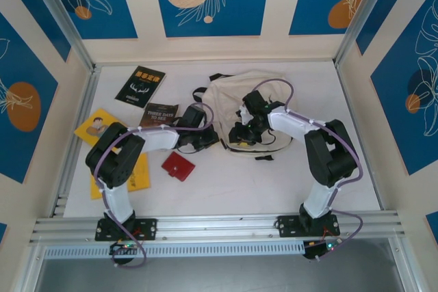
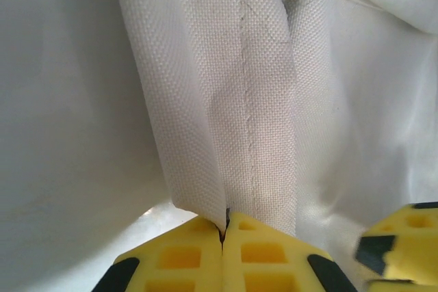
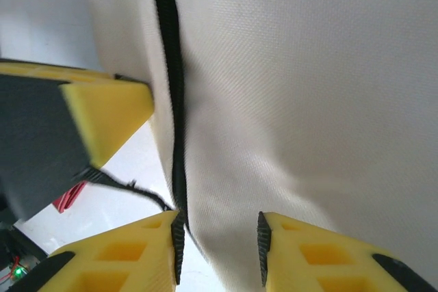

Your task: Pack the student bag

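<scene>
Left hand (image 2: 224,227) pressed together on a fold of cream fabric, right hand (image 3: 219,237) open over a thicker fold beside the black zip — both on the student bag (image 1: 233,94), lying mid-worktop (image 1: 274,176), black book (image 1: 140,85) farther back left.

Dark books (image 1: 140,85), yellow books (image 1: 96,126) (partly hidden) and a red pouch (image 1: 178,166) dot the table (image 1: 239,182).

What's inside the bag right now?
The bag shows cream outer cloth, with a fold pinched between the left fingers. Its inside is hidden under that cloth.
</scene>
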You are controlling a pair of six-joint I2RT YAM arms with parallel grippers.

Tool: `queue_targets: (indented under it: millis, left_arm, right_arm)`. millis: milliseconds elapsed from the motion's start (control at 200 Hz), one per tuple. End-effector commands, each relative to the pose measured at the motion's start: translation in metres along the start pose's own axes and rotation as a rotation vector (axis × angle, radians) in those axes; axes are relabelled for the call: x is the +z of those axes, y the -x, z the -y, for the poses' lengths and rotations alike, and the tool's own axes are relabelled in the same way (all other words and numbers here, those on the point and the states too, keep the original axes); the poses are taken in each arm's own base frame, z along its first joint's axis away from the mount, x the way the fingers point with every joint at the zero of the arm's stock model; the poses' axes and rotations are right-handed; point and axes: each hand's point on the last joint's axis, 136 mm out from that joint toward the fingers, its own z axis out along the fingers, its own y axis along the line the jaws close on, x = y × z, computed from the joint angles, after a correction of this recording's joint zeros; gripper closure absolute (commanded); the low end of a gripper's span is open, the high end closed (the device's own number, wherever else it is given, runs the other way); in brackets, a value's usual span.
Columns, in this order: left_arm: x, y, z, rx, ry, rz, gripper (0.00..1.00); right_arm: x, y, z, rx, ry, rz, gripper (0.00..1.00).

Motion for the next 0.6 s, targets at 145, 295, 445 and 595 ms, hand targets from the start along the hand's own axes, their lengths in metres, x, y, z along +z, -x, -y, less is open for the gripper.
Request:
queue_targets:
  millis: [145, 295, 445, 595]
  left_arm:
    - [-0.04, 0.017, 0.007, 0.146, -0.035, 0.017, 1.0]
    - [-0.052, 0.022, 0.009, 0.159, -0.063, 0.018, 1.0]
    - [-0.054, 0.024, 0.015, 0.149, -0.094, 0.005, 1.0]
    - [-0.056, 0.027, 0.018, 0.14, -0.108, 0.008, 1.0]
  right_arm:
    - [-0.009, 0.001, -0.054, -0.259, 0.122, 0.031, 0.58]
    - [0.001, 0.01, -0.071, -0.312, 0.112, 0.042, 0.57]
    - [0.003, 0.02, -0.081, -0.331, 0.149, 0.074, 0.54]
    - [0.009, 0.027, -0.079, -0.335, 0.125, 0.083, 0.56]
